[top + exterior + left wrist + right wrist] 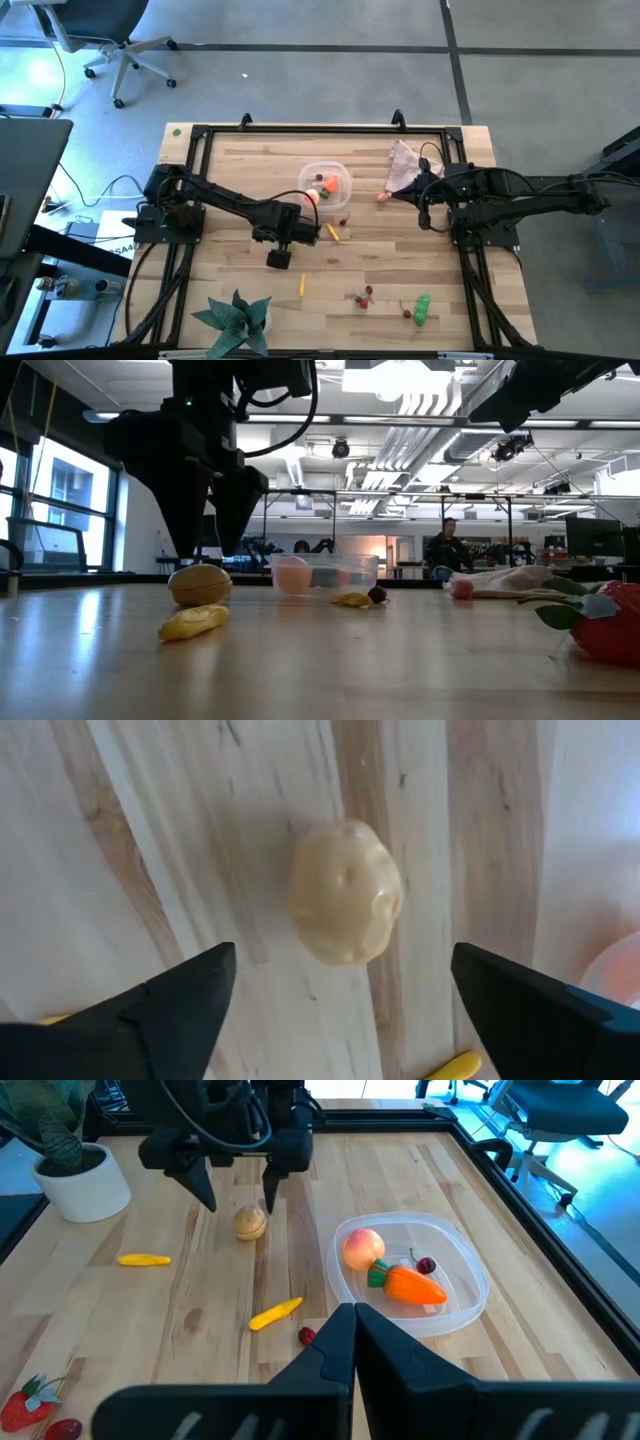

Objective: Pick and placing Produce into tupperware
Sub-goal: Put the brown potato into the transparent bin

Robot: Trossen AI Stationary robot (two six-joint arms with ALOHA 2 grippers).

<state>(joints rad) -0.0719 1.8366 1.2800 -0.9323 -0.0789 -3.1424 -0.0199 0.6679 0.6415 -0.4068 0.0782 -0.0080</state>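
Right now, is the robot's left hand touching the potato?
Apart. The left wrist view shows the potato on bare wood, with wood showing between it and each finger of the open left hand.

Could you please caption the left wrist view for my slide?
Open left gripper hovers over a tan potato lying on the wooden table.

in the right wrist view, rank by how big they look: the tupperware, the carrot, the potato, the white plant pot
1. tupperware, clearly the largest.
2. white plant pot, though its plant is partly cut off by the picture's edge.
3. carrot.
4. potato, smallest, but it lies farther from the camera than the carrot, so their true order is unsure.
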